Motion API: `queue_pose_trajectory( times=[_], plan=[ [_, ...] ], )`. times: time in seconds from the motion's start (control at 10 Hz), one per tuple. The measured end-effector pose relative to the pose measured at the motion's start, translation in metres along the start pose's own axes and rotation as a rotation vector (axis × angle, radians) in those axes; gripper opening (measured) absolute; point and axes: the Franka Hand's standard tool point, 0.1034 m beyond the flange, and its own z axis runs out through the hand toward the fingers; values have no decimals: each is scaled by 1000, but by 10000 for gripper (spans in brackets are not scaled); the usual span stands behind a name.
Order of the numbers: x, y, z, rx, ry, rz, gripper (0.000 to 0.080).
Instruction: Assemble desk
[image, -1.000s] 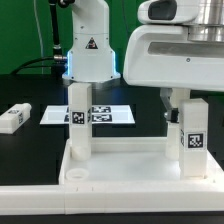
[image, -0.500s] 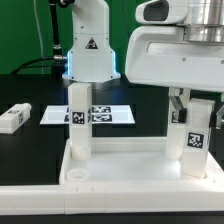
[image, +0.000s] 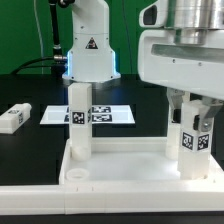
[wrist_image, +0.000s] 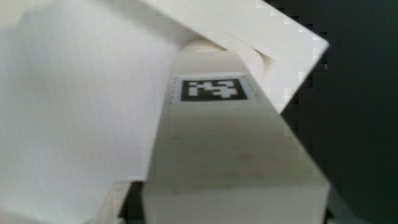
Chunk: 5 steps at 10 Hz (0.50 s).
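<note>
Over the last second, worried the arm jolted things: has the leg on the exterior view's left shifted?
No. That leg stands where it did against the marker board behind it.

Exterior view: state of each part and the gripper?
desk top, lying flat, one front socket empty.
leg on the exterior view's left, upright in a corner socket, free.
leg on the exterior view's right, standing at its corner, gripped.
loose leg, lying on the table, untouched.
gripper, shut on the leg on the exterior view's right.

The marker board (image: 115, 115) lies flat on the black table (image: 40, 140); a green backdrop (image: 20, 30) stands behind.
</note>
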Motion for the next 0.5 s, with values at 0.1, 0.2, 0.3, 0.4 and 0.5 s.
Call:
queue_pose_trajectory(
  times=[0.1, 0.2, 0.3, 0.4, 0.5],
  plan=[
    [0, 1, 0, 4, -17, 119, 290],
    [0, 4, 0, 13, -23, 245, 292],
    [0, 4, 0, 14, -24, 296, 292],
    [-1, 5, 0, 13, -25, 320, 292],
    [-1, 5, 0, 10, -26, 353, 292]
  ],
)
